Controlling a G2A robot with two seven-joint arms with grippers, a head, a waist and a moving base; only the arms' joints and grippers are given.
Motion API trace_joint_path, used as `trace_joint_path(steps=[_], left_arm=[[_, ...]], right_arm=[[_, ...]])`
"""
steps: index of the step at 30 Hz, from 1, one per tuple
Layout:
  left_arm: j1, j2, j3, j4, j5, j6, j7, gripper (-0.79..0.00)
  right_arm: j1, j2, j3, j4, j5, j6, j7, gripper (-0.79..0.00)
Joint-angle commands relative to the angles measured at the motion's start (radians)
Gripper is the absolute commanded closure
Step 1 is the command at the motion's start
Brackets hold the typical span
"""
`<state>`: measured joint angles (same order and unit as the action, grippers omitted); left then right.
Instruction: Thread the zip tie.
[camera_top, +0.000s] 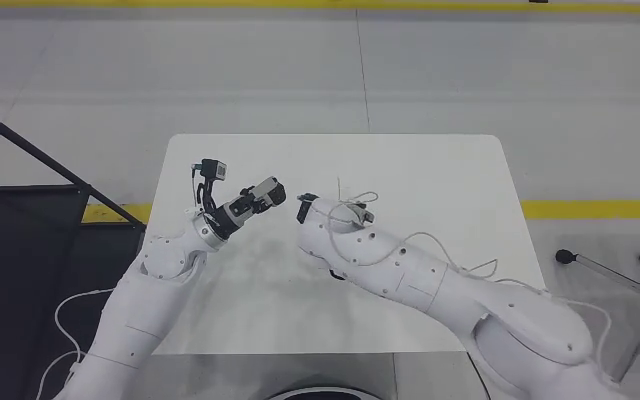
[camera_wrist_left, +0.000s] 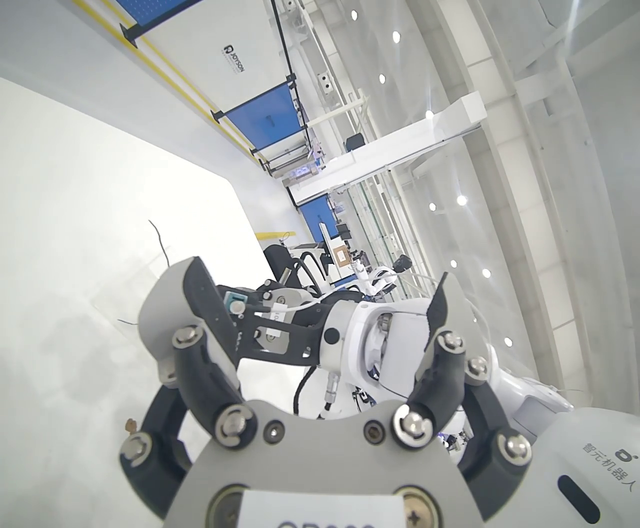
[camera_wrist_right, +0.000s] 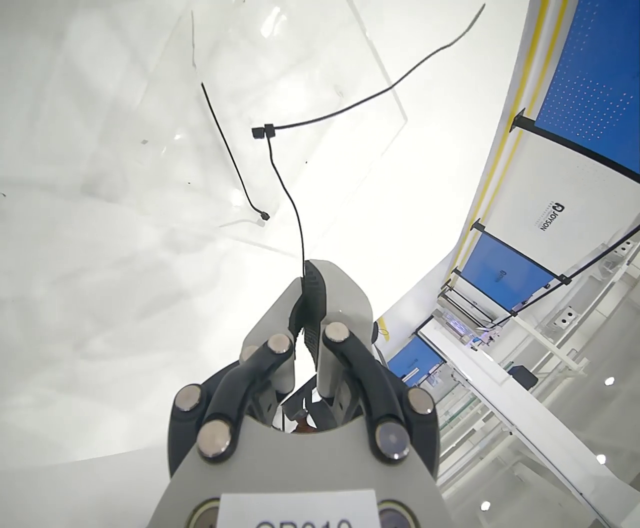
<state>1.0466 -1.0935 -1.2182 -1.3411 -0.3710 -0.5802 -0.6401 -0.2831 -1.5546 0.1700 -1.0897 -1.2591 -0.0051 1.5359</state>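
Right gripper (camera_wrist_right: 311, 282) clamping shut on strap of black zip tie (camera_wrist_right: 286, 187), strap running out to its head. Left gripper (camera_wrist_left: 320, 290) hanging open, empty, facing right gripper close by. Second zip tie (camera_wrist_right: 227, 145) lying over clear sheet (camera_wrist_right: 300, 65) on table (camera_top: 430, 170).

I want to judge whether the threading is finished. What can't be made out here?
- Right wrist view: the head of the held zip tie is too small to show whether a strap passes through it.
- Same view: the tie's lower end is hidden between the right gripper's shut fingers.
- Top view: the tie is too thin to trace beside the right arm.
- Left wrist view: the open left gripper's finger blocks the right gripper's tips.
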Motion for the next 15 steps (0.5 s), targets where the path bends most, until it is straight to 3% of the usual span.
trace_joint_path(steps=[1,2,3,15], left_arm=[[0.0,0.0,0.0,0.0,0.0,0.0,0.0,-0.785],[0.0,0.0,0.0,0.0,0.0,0.0,0.0,-0.785],[0.0,0.0,0.0,0.0,0.0,0.0,0.0,-0.785],[0.0,0.0,0.0,0.0,0.0,0.0,0.0,-0.785]], right_arm=[[0.0,-0.018,0.0,0.027,-0.002,-0.005,0.0,0.0],[0.0,-0.026,0.0,0.038,-0.003,-0.005,0.0,-0.049],[-0.001,-0.034,0.0,0.048,-0.004,-0.005,0.0,-0.151],[0.008,-0.088,0.0,0.131,-0.008,-0.001,0.0,-0.209]])
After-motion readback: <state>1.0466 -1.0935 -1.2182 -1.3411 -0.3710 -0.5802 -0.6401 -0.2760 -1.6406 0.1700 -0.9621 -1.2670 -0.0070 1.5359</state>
